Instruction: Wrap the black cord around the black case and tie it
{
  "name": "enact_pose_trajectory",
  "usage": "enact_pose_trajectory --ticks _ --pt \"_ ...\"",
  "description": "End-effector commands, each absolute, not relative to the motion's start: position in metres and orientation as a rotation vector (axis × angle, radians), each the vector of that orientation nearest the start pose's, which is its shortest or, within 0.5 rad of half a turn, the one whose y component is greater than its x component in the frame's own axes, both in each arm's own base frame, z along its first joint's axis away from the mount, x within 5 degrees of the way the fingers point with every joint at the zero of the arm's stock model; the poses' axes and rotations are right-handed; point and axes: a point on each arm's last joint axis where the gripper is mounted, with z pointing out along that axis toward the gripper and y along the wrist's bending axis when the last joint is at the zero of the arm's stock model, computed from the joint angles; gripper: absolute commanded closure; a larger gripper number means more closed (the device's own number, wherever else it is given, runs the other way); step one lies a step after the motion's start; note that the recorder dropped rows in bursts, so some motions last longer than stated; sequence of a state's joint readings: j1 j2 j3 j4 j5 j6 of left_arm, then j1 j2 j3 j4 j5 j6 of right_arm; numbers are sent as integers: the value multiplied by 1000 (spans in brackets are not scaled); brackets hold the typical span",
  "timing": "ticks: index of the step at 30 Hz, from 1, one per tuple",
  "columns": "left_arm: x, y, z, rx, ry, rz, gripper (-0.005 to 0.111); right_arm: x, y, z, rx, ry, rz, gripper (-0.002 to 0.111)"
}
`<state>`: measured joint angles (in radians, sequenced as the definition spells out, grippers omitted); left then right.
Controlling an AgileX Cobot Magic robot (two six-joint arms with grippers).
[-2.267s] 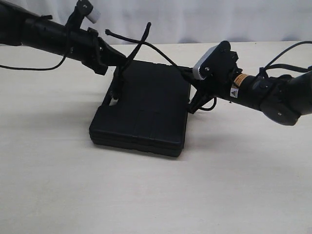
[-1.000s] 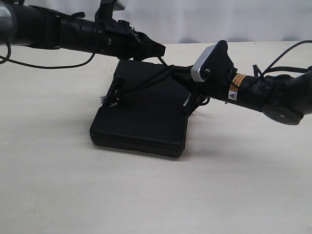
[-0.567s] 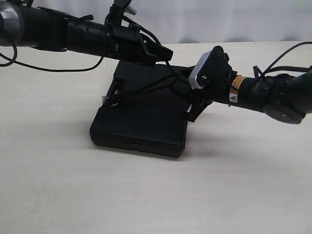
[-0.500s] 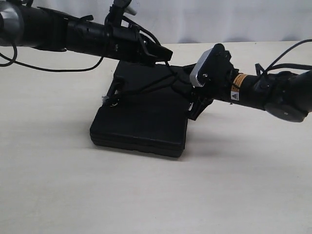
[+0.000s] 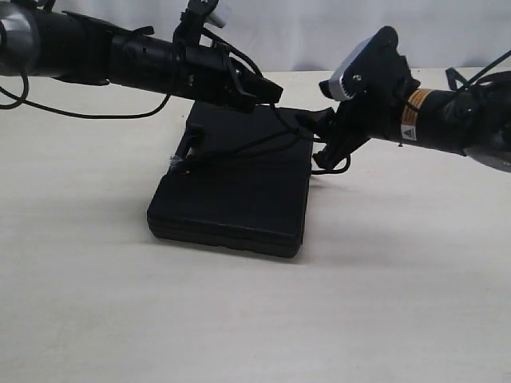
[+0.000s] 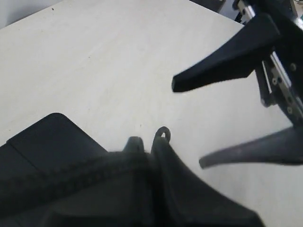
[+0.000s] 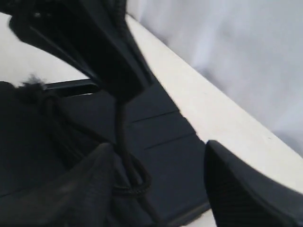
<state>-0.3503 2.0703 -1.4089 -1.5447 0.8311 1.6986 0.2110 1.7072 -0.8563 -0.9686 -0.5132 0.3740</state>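
Note:
The black case lies flat in the middle of the table. The black cord crosses its top from the handle slot, where a frayed tuft sticks out, up to my left gripper. That gripper hovers over the case's far edge, shut on the black cord. In the right wrist view the cord hangs from the left gripper into a small loop. My right gripper stands open just off the case's right far corner, with nothing between its fingers.
The case rests on a pale wooden table with a white curtain behind. A loose bend of cord hangs beside the case's right edge, under the right gripper. Thin arm cables trail at the far left.
My right gripper has opened, let go of the cord and lifted up and to the right. My left gripper has shut on the cord above the case's far edge.

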Motion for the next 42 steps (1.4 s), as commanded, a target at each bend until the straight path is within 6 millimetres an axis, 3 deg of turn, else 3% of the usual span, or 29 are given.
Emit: enact_pose_trajectory --ticks 1,9,12,14,19,23,30,38,42 --pt "390 -217 203 998 1846 -1029 107 338 118 197 -1034 1760 330 54" --pt "389 -217 204 1009 1835 -1036 107 355 127 175 -1030 1777 428 54" --pt "388 -218 204 1031 1815 -1051 107 366 127 168 -943 1815 433 56" --pt "385 -219 206 1064 1784 -1080 107 371 124 162 -897 1860 411 66" --pt "380 -220 207 1159 1713 -1088 107 374 122 160 -894 1882 376 104" --pt "382 -219 204 1164 1733 -1036 94 373 123 168 -887 1860 382 104" --pt "382 -215 199 1248 1739 -959 44 375 113 176 -800 1930 290 104" --pt "383 -211 180 1488 1793 -647 42 377 108 177 -737 1941 304 104" --pt "384 -216 177 1516 1785 -545 42 373 115 181 -728 1909 444 104"
